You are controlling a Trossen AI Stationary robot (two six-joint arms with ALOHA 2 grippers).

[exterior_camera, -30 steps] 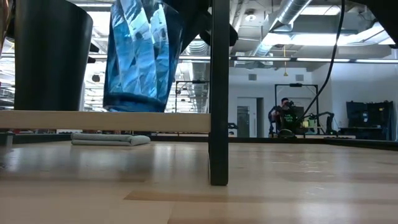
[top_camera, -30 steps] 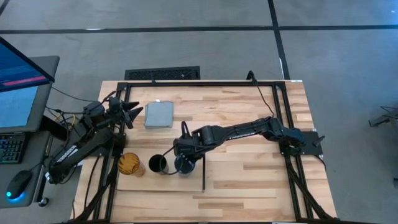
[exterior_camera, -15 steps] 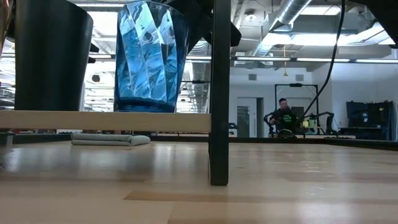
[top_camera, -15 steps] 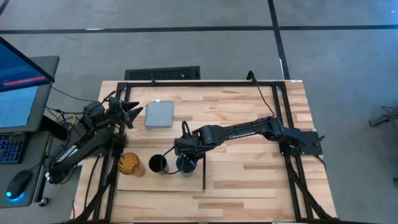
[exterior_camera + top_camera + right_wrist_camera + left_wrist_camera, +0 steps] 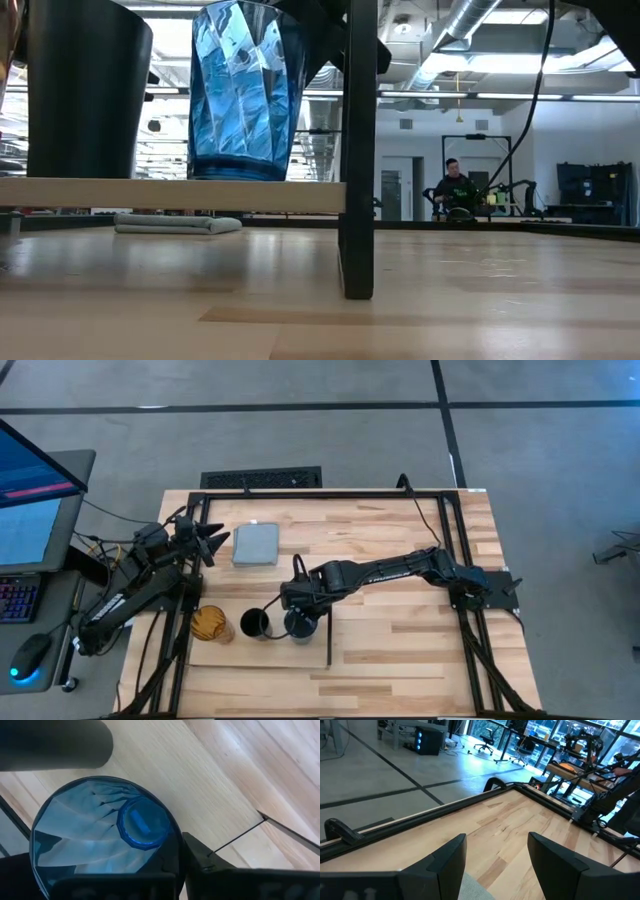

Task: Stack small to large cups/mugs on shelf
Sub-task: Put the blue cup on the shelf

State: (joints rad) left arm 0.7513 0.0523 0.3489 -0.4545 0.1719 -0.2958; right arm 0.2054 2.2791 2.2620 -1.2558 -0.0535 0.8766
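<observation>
The pale wooden shelf (image 5: 225,652) lies at the table's near left, its black strip (image 5: 327,642) along the right short edge. On it stand, left to right, the amber cup (image 5: 210,624), the black cup (image 5: 254,624) and the blue cup (image 5: 303,630), which also shows in the low view (image 5: 245,90). My right gripper (image 5: 298,618) is over the blue cup and shut on it. My left gripper (image 5: 212,543) is open and empty at the far left, beside the grey-blue pad (image 5: 256,545). My right gripper holds the blue cup by its rim wall (image 5: 176,836), with one finger (image 5: 162,867) inside the cup and the other (image 5: 202,857) outside. The fingers come from above, pointing down. The cup stands upright with its base (image 5: 240,172) on the shelf.
The grey-blue pad (image 5: 175,224) lies flat on the table beyond the shelf. A black frame (image 5: 330,495) runs around the table's edges. The table's right half (image 5: 400,630) is bare wood. A person (image 5: 457,185) sits far off in the room behind.
My right gripper has brought the blue cup from tilted to upright and set its base down on the shelf, a little farther toward the table's right edge. The shelf end with the black strip has slid slightly to the right as well.
</observation>
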